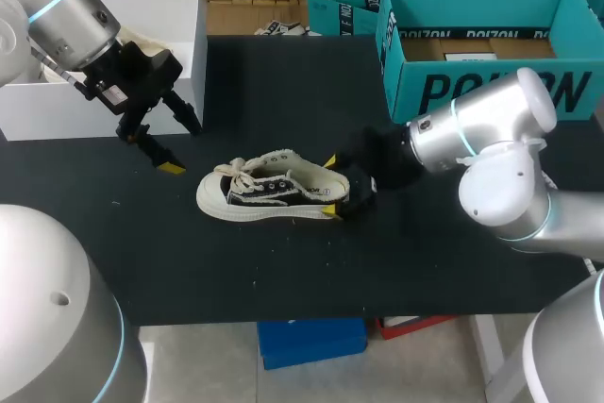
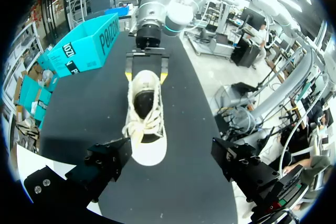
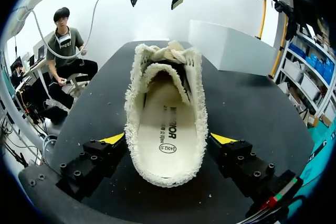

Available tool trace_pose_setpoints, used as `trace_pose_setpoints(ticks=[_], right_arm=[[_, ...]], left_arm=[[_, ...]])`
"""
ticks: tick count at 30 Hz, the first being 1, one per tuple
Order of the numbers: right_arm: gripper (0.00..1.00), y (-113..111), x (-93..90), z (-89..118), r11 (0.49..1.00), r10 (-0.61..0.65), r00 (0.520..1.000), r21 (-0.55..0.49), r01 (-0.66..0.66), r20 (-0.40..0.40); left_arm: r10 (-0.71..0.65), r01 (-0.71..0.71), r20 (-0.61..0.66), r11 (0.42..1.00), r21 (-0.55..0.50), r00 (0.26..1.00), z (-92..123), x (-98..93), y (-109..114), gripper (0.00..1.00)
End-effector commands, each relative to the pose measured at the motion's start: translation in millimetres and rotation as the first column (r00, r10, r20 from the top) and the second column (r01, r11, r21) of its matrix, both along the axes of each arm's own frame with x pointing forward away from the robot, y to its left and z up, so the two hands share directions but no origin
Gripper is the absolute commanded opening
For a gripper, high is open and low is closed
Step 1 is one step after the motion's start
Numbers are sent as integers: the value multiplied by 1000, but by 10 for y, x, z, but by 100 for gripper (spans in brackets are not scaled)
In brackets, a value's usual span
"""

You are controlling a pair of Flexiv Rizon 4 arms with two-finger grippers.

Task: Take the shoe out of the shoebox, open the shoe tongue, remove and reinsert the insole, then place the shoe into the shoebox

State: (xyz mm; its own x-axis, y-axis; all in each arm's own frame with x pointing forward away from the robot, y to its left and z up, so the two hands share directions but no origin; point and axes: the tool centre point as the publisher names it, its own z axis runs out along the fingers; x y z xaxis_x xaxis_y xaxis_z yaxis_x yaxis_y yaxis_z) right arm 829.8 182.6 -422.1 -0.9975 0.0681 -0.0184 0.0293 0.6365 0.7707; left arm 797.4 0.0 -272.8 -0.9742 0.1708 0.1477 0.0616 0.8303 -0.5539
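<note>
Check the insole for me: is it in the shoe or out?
In: the right wrist view shows the insole lying flat inside the shoe.

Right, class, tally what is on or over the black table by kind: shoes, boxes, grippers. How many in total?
shoe: 1
boxes: 2 (white box, teal box)
grippers: 2 (left gripper, right gripper)
Total: 5
</note>
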Motion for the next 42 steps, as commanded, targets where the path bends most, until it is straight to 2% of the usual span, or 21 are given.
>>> trace_pose_setpoints(ticks=[1,13,15,16,32,35,39,42], right_arm=[[100,77,35,-57,1000,-4,1000,0,4,-2],[100,145,53,-139,1000,-3,1000,8,3,-18],[100,142,55,-156,1000,-6,1000,-28,6,-23],[0,139,54,-164,1000,-10,1000,-28,9,-28],[0,139,54,-164,1000,-10,1000,-28,9,-28],[0,139,54,-164,1000,-10,1000,-28,9,-28],[0,139,54,-164,1000,-10,1000,-28,9,-28],[0,139,54,-164,1000,-10,1000,-28,9,-28]], left_arm=[[-1,1,3,1000,-1,1000,-13,-2,3,100],[-1,1,3,1000,-1,1000,-13,-2,3,100],[-1,1,3,1000,-1,1000,-13,-2,3,100],[-1,1,3,1000,-1,1000,-13,-2,3,100],[-1,1,3,1000,-1,1000,-13,-2,3,100],[45,-45,-9,997,61,999,32,-60,-11,100],[167,-150,-94,975,163,981,31,-105,-52,100],[284,-244,-100,924,293,954,19,-113,-80,100]])
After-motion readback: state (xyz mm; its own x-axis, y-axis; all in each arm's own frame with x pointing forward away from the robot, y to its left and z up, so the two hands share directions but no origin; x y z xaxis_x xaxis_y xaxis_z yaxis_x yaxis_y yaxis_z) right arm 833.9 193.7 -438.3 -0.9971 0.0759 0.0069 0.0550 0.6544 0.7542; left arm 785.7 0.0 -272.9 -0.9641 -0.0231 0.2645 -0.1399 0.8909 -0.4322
